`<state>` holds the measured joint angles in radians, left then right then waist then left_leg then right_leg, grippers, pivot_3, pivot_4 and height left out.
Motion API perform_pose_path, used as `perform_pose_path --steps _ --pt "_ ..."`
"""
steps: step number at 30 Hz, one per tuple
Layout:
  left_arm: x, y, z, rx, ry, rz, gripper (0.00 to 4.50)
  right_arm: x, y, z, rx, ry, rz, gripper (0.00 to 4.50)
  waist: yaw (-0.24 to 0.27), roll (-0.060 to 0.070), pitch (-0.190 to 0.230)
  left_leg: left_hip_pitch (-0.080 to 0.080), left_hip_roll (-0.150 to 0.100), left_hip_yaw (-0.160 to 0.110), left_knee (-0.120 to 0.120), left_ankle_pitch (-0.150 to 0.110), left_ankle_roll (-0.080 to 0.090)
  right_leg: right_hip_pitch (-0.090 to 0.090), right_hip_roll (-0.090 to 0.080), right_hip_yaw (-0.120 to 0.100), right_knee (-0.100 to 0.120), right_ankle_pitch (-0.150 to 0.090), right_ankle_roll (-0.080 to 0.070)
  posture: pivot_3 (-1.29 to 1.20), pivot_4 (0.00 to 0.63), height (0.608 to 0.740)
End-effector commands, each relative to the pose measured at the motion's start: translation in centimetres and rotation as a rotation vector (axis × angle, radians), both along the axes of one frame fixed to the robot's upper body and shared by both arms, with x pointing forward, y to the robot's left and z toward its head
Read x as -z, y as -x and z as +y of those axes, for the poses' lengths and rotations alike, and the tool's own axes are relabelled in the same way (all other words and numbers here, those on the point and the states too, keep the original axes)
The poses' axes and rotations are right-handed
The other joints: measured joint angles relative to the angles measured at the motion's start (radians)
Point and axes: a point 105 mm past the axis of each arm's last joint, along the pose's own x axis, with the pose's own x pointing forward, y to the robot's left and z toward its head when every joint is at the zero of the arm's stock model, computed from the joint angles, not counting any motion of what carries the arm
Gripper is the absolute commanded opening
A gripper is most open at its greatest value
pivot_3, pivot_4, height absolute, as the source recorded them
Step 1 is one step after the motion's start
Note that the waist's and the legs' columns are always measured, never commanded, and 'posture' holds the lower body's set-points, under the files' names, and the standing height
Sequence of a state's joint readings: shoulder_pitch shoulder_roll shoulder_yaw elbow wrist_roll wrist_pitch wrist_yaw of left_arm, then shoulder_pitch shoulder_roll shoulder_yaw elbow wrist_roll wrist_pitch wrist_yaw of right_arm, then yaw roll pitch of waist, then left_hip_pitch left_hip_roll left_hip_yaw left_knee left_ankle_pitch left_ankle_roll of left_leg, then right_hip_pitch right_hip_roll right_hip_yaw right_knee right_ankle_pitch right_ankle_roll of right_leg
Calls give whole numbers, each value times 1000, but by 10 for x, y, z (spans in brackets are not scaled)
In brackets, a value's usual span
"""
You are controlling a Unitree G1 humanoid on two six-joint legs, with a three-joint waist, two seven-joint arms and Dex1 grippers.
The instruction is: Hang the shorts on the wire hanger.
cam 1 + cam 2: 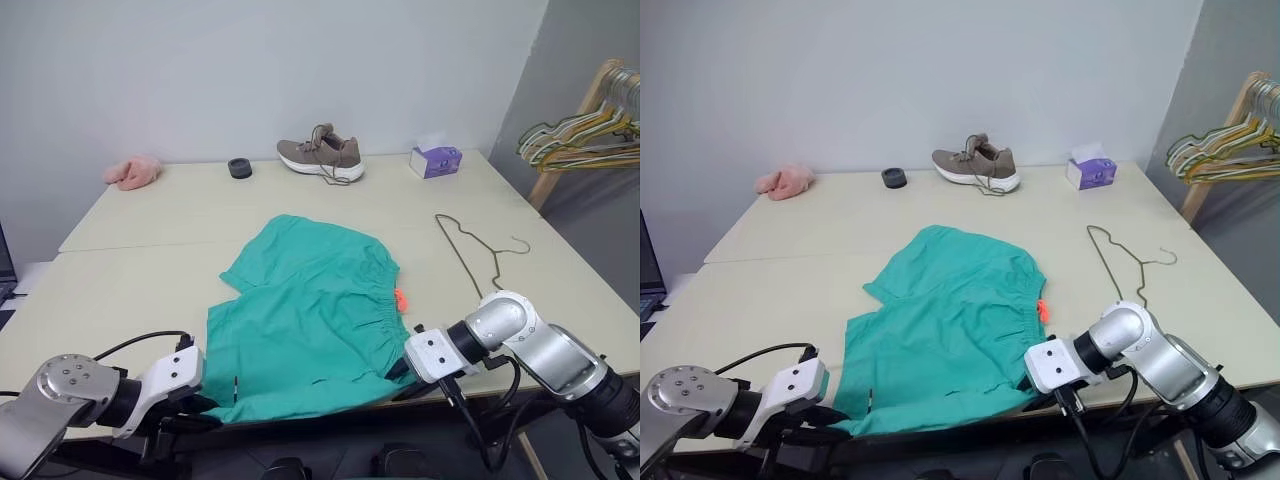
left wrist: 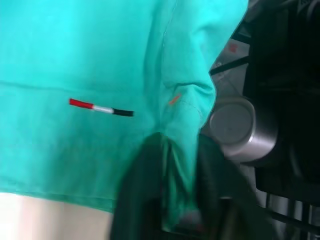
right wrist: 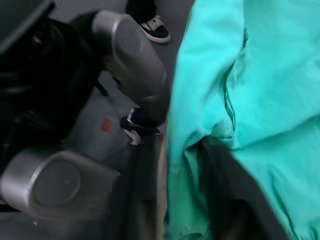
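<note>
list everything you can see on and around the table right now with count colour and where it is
shorts: one, teal-green, near table edge
wire hanger: one, grey, right of shorts
shoe: one, brown, far edge
tissue box: one, purple, far right
pink cloth: one, far left
small ring: one, dark, beside shoe
hanger bunch: several, yellowish, rack at right
table: one, cream
left gripper: fabric between its fingers
right gripper: fabric between its fingers

The shorts [image 1: 310, 320] hang over the table [image 1: 150, 250] edge, hiding their near hem. Both sets of fingertips are just above that edge. The bunch of hangers [image 1: 590, 135] is cut off at the frame edge.
</note>
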<state>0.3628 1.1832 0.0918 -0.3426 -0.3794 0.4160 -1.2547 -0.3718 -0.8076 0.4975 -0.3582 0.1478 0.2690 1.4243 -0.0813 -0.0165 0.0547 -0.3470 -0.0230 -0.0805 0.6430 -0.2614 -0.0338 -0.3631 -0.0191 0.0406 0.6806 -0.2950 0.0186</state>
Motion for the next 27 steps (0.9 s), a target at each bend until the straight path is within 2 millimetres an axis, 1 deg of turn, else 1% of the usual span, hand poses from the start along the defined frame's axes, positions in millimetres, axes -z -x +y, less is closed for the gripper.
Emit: perform_pose_path --steps 1,2,6,7,8,9,11,13,15,17,20,22,23,27 --pt "-12 -6 3 -5 1 -44 2207 -16 1 1 7 -45 21 2652 0 -1 1 0 0 0 0 0 0 0 0 0 0 0 0 -71 0 740" --pt "-14 -9 2 -16 12 -57 2557 -19 -2 2 32 -63 27 3065 1 -2 2 0 0 0 0 0 0 0 0 0 0 0 0 -69 0 740" --pt "-23 -18 -3 -62 80 -96 3829 -35 -25 1 179 -151 24 4481 1 -3 6 0 0 0 0 0 0 0 0 0 0 0 0 -64 0 740" --pt "-28 -25 -7 -78 112 -146 4173 -42 -37 -1 262 -202 0 4500 1 -3 6 0 0 0 0 0 0 0 0 0 0 0 0 -63 0 740" --pt "-31 -30 -10 -90 136 -180 4443 -47 -46 -2 320 -238 -15 4500 2 -3 7 0 0 0 0 0 0 0 0 0 0 0 0 -62 0 740" --pt "-38 -37 -17 -108 190 -216 4478 -54 -57 -8 404 -284 -31 4500 4 -3 7 0 0 0 0 0 0 0 0 0 0 0 0 -62 0 740" --pt "-46 -40 -25 -119 256 -232 4478 -62 -68 -19 514 -337 -31 4500 8 -4 7 -1 0 0 1 0 0 0 0 0 0 1 2 -63 0 740" --pt "-49 -39 -29 -111 282 -217 4478 -68 -71 -32 598 -371 2 4500 12 -4 7 -1 0 0 0 0 -1 -1 0 0 -1 2 4 -69 0 740" --pt "-46 -38 -30 -86 262 -211 4478 -72 -71 -49 689 -402 21 4500 18 -4 7 -4 0 0 0 -1 -1 -1 0 0 -1 2 4 -82 0 740" --pt "-46 -43 -31 -78 262 -232 4478 -71 -79 -64 802 -435 3 4500 22 -4 7 -6 0 1 0 -2 -1 -1 0 1 -1 1 4 -94 0 740" --pt "-54 -59 -36 -71 280 -312 4478 -65 -99 -86 987 -458 -59 4500 23 -4 7 -12 0 1 2 -2 -1 -6 0 1 0 2 5 -101 0 740" --pt "-62 -70 -45 -56 308 -366 4478 -57 -118 -112 1199 -454 -125 4500 22 -4 7 -12 0 2 2 -2 -1 -6 1 2 0 3 6 -109 0 740" --pt "-64 -73 -50 -43 319 -378 4478 -53 -125 -124 1285 -443 -163 4500 21 -4 7 -12 0 2 2 -2 -1 -6 1 2 0 3 6 -118 0 740" --pt "-68 -78 -61 5 337 -392 4478 -32 -139 -158 1541 -371 -229 4500 13 -3 6 -13 -1 6 2 -2 -1 -7 1 4 0 4 7 -128 0 740"
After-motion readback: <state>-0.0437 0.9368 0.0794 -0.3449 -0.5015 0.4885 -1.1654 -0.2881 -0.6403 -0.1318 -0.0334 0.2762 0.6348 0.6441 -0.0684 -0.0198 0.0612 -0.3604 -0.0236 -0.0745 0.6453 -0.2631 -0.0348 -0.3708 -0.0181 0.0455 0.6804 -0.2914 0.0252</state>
